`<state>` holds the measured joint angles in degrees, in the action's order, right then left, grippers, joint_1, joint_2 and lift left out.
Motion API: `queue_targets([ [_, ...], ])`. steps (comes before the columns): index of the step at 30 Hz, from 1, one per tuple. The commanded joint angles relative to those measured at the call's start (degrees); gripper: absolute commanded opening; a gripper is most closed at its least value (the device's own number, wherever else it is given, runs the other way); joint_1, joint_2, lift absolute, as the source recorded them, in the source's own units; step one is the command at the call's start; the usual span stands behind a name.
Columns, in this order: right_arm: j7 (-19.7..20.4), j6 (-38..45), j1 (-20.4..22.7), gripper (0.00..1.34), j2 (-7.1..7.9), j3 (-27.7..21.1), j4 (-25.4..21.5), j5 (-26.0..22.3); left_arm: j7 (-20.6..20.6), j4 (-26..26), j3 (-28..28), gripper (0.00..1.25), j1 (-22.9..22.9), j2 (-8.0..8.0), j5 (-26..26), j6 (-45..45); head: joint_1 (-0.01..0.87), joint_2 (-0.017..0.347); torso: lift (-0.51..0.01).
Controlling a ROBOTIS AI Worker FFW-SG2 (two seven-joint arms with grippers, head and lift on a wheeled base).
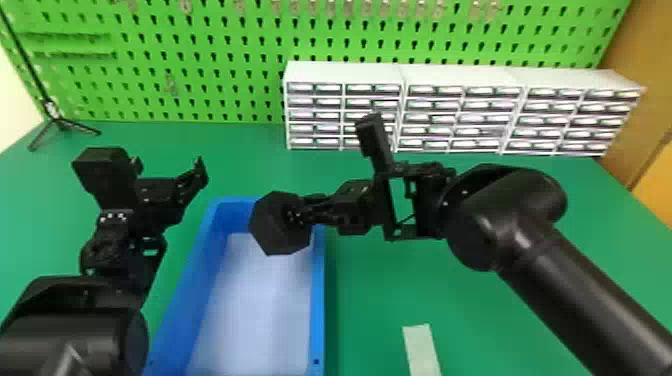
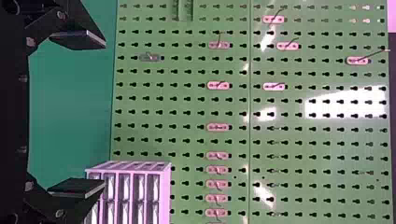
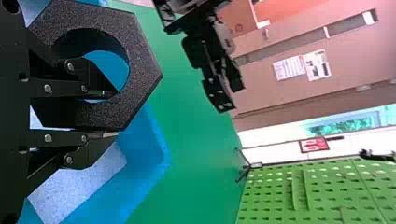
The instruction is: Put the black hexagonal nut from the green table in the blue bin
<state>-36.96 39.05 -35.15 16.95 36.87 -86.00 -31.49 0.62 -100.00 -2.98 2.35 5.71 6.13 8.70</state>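
Note:
My right gripper (image 1: 299, 216) is shut on the black hexagonal nut (image 1: 272, 227), holding it above the far right part of the blue bin (image 1: 318, 300). In the right wrist view the gripper (image 3: 109, 114) pinches one side of the nut (image 3: 140, 70), with one finger through its hole and the other outside; the blue bin (image 3: 149, 168) lies beyond. My left gripper (image 1: 167, 167) stands open above the table, left of the bin's far end. In the left wrist view the left gripper (image 2: 79, 113) has its fingers wide apart with nothing between them.
White drawer cabinets (image 1: 345, 75) stand at the back of the green table (image 1: 380, 300), before a green pegboard (image 1: 200, 65). A pale strip (image 1: 421, 350) lies right of the bin. A small black tripod (image 1: 62, 123) stands at the back left.

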Motion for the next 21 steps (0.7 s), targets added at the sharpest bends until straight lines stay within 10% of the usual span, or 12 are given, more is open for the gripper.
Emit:
queue_targets([
  [1,0.75,-1.78,-0.36,0.38,-0.69,2.86,1.63,1.95,0.00,0.07,0.08,1.02,0.02,0.00,-0.07,0.00,0.686,0.028,-0.096],
  [16,2.51,-5.47,-0.71,0.41,-2.36,7.69,5.23,2.66,0.00,0.07,-0.01,1.02,0.11,0.00,0.02,0.00,0.686,0.028,-0.096],
  [21,2.69,-5.47,-0.62,0.83,-2.18,8.04,5.23,2.04,0.00,0.07,-0.01,1.02,0.11,0.00,0.11,0.00,0.686,0.028,-0.096],
])
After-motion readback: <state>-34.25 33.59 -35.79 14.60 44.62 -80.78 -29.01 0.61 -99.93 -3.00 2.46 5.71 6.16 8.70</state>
